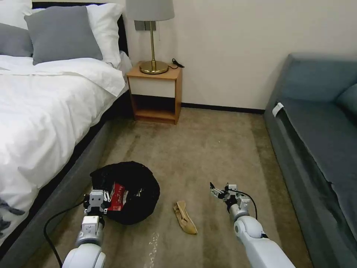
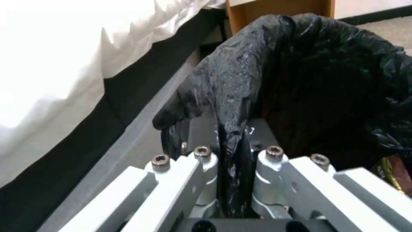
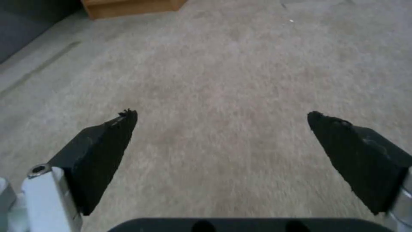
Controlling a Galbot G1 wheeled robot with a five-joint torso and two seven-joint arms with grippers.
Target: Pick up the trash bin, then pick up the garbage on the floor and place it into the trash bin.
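Our left gripper (image 1: 106, 196) is pinched on the rim of the round bin with the crinkly black bag (image 1: 130, 191). The long tan scrap (image 1: 185, 217) lies beside the bin, pointing away from us, nearer our right gripper (image 1: 215, 190), which is wide apart.

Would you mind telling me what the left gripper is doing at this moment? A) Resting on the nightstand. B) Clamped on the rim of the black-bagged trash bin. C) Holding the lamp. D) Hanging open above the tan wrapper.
B: the left gripper has its fingers closed on the bagged rim of the trash bin, while the right gripper is open over bare carpet.
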